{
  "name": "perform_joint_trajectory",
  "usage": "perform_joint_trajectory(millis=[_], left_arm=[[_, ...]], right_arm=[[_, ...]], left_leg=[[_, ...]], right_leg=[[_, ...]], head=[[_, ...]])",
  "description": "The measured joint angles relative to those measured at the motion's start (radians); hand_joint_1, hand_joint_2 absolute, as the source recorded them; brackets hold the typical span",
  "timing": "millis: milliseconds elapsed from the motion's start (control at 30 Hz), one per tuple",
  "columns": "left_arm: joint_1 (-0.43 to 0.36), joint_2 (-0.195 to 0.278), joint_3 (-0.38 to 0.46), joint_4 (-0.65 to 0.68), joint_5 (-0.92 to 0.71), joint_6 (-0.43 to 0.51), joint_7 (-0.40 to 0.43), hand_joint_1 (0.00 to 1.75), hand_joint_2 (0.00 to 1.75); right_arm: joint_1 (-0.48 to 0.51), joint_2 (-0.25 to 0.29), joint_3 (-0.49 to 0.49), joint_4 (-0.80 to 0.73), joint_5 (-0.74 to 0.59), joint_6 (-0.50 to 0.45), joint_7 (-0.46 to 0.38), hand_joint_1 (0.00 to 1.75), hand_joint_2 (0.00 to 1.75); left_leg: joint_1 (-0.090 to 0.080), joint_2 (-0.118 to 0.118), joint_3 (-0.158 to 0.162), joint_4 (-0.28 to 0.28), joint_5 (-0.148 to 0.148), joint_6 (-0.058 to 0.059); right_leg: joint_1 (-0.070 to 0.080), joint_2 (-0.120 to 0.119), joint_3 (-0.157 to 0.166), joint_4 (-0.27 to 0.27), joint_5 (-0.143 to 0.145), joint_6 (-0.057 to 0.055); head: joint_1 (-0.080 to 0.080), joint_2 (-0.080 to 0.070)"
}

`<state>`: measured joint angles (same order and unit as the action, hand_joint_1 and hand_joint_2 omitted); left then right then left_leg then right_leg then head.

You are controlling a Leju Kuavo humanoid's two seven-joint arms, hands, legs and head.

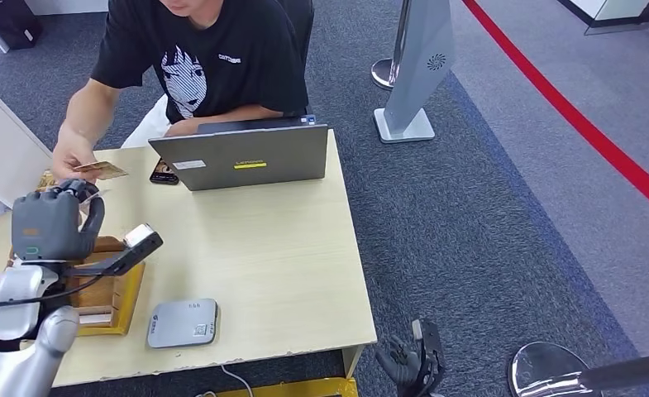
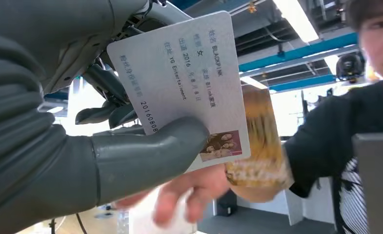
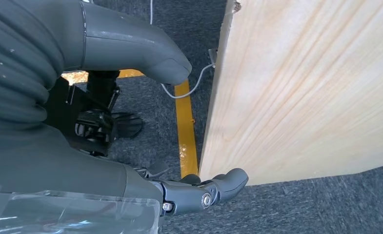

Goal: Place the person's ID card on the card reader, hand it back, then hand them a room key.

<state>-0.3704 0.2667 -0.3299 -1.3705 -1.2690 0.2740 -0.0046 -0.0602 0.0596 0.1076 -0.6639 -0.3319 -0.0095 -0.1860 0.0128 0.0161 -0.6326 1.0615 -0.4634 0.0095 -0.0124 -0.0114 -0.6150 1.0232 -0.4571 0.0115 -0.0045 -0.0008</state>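
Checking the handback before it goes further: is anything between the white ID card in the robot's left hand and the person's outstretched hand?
Nothing visible blocks it. The left hand holds the white ID card up, and the person's hand, already holding a brownish card, reaches just beyond it over the wooden table.

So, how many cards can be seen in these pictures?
2. The white printed ID card is pinched in the robot's left hand. The golden-brown card is in the person's hand. Others may be hidden.
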Motion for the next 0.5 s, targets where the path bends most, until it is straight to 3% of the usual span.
perform_joint_trajectory(millis=[200, 500], left_arm=[[-0.057, 0.027, 0.022, 0.030, 0.006, -0.001, 0.000, 1.75, 1.75], [-0.070, 0.050, 0.040, 0.056, 0.016, 0.012, 0.010, 1.75, 1.75]], right_arm=[[0.001, -0.002, 0.007, 0.000, -0.003, 0.000, -0.003, 0.00, 1.75], [0.003, -0.005, 0.017, 0.000, -0.004, -0.001, -0.003, 0.00, 1.75]], left_leg=[[0.000, 0.000, 0.000, 0.000, 0.000, 0.000], [0.000, 0.002, 0.000, 0.000, 0.000, 0.000]], right_leg=[[0.000, 0.000, 0.000, 0.000, 0.000, 0.000], [0.000, 0.002, -0.001, 0.000, 0.000, 0.000]], head=[[0.000, 0.000], [0.000, 0.000]])
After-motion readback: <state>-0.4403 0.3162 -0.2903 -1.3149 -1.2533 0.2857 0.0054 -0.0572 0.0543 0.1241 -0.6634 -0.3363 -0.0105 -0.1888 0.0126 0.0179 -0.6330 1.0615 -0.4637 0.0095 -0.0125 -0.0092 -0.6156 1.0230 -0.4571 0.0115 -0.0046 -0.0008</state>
